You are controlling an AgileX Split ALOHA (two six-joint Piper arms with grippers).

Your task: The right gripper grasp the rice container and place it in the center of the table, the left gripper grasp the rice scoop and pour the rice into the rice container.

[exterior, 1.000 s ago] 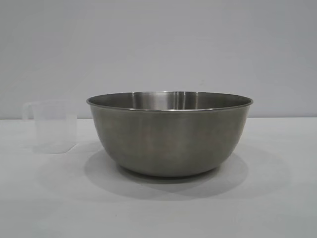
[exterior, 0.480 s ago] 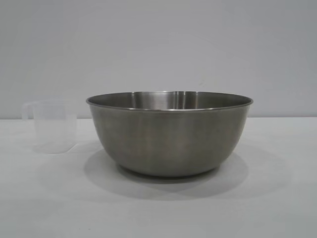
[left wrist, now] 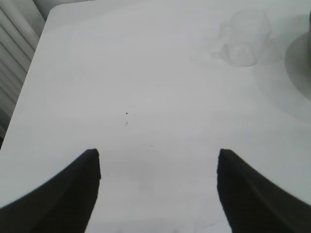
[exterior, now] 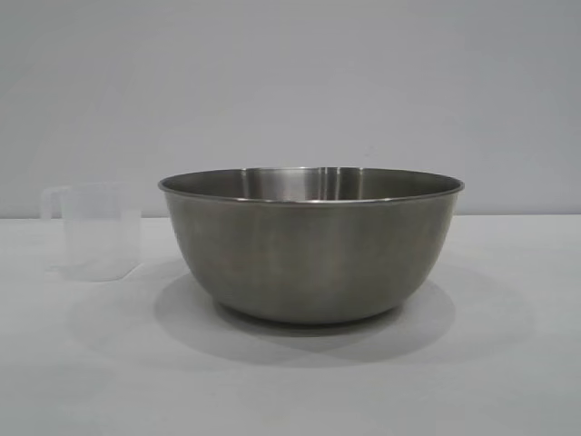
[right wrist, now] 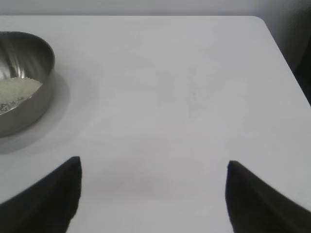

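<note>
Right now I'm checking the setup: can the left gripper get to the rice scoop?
Probably yes: the left gripper is open, apart from the rice scoop, with only bare table between them.

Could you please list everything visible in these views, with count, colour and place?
bowl: one, brushed steel, middle of the table in the exterior view.
rice: one pale off-white heap, inside the bowl, seen from the right wrist.
scoop: one, translucent, upright at the bowl's left, apart from it, handle turned away from the bowl.
table: one, white, under everything.
left gripper: one, black, open, above bare table, short of the scoop.
right gripper: one, black, open, above bare table, off to the side of the bowl.
</note>
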